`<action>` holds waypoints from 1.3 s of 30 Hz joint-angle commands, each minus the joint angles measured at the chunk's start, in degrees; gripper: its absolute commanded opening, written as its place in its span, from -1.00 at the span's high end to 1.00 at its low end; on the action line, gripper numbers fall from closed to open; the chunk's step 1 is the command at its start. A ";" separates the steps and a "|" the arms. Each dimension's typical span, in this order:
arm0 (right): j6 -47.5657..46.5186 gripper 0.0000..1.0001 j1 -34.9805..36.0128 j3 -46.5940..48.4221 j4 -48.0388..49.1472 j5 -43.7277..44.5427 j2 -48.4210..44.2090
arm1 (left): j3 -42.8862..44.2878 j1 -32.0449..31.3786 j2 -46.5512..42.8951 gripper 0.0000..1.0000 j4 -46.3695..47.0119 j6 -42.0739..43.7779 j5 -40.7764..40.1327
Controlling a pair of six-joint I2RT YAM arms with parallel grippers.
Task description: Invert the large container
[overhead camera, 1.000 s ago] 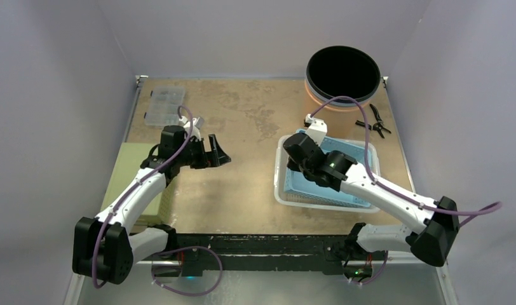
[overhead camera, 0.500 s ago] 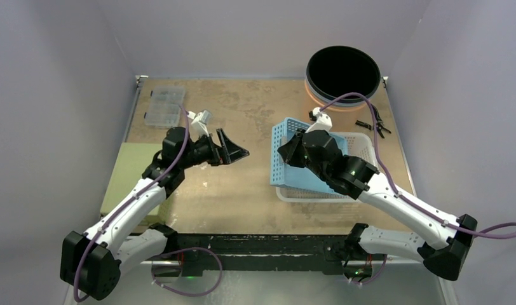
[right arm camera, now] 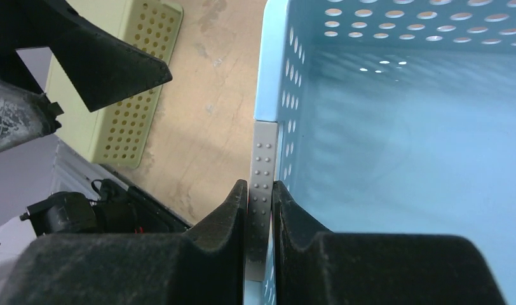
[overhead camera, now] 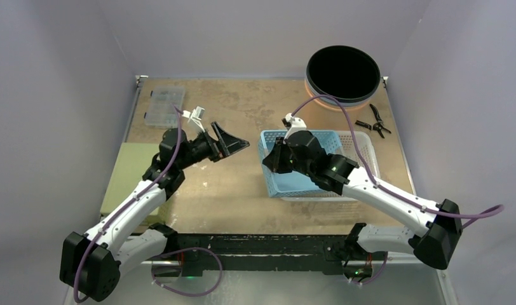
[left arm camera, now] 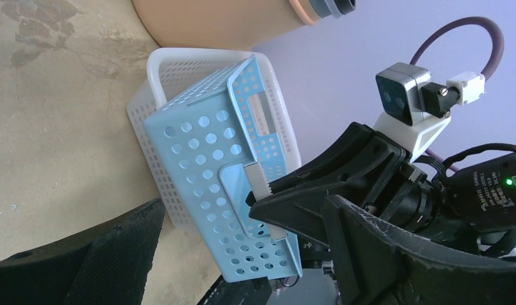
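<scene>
Blue basket (overhead camera: 290, 183) tilted, clamped in right gripper (right arm camera: 260, 190)

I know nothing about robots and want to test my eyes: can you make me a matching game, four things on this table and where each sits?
Things:
1. light blue perforated plastic basket
2. black metal pliers
3. clear plastic compartment box
4. pale green perforated plastic container
Places:
A. far left corner of the table
B. near left, beside the left arm
C. tilted, rim pinched by the jaws of the right arm
D. far right, beside the orange bucket
Pairs: 1-C, 2-D, 3-A, 4-B
</scene>
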 commanded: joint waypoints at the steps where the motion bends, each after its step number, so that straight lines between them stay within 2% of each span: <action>1: -2.80 0.72 -0.18 -1.14 5.33 -1.03 -1.57 | -0.86 -0.44 0.99 -0.87 6.13 -3.75 0.29; 5: -1.44 0.60 -0.15 -2.06 4.50 -1.64 -3.10 | -0.90 -0.95 2.91 -0.86 7.82 -5.47 0.55; 13: -1.74 0.14 -0.16 -2.11 0.33 -2.15 -4.45 | -1.04 -1.82 4.37 -0.86 7.75 -6.25 0.57; 21: -0.88 -0.10 -0.22 -2.83 -3.12 -1.16 -7.88 | -0.10 -3.49 5.68 -0.86 5.39 -6.23 1.14; 26: -0.46 -0.17 -0.21 -4.45 -2.91 -0.65 -10.69 | 0.97 -7.37 8.24 -0.86 7.56 -7.41 -0.56; 31: -1.03 -0.09 -0.17 -6.23 -1.41 -4.89 -11.68 | 0.80 -11.90 12.89 -0.84 14.28 -11.20 -2.51; 39: -2.08 -0.03 -0.20 -8.73 -0.10 -7.62 -13.20 | 1.10 -13.58 16.76 -0.75 21.52 -14.59 -3.41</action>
